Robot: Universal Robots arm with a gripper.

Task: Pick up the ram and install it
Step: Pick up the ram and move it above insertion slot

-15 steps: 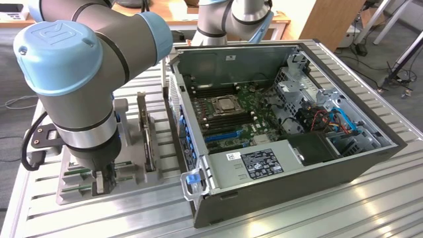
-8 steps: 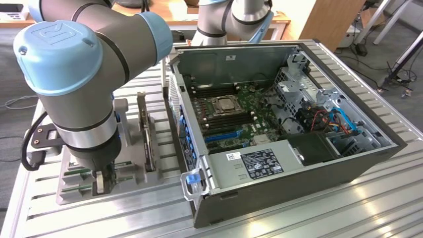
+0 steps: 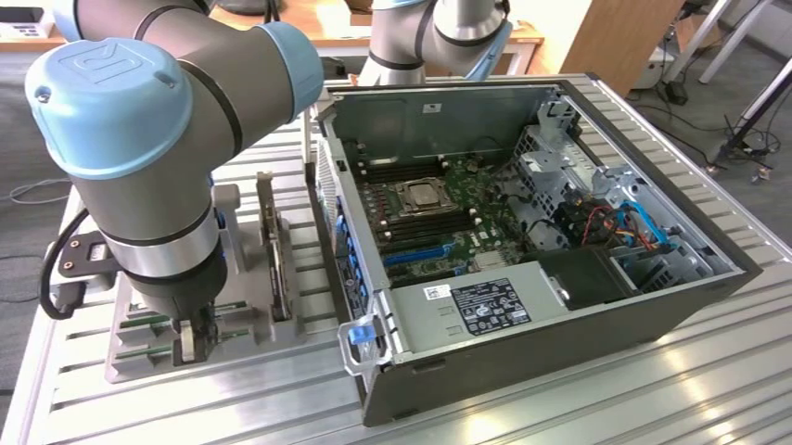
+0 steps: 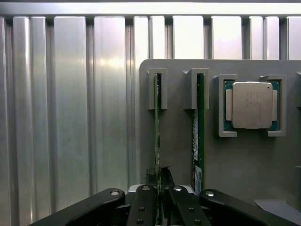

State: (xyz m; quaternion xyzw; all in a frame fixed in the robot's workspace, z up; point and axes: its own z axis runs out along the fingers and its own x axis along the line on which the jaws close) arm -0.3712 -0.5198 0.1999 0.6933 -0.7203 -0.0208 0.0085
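Note:
The ram (image 4: 157,136) is a thin green stick standing on edge in a slot of the grey holder (image 4: 183,141). My gripper (image 4: 159,175) straddles its near end, and the two dark fingertips (image 4: 168,176) press in on either side of it. A second ram stick (image 4: 199,122) stands in the neighbouring slot. In the exterior view my gripper (image 3: 192,345) reaches straight down into the holder (image 3: 124,363) at the exterior view's left, beside the open computer case (image 3: 520,278). The motherboard (image 3: 433,222) lies exposed inside the case.
A square silver processor chip (image 4: 249,104) sits in its own pocket of the holder, beyond the second stick. An upright card (image 3: 274,250) stands on the holder between my arm and the case wall. Ribbed aluminium table (image 4: 70,117) surrounds the holder.

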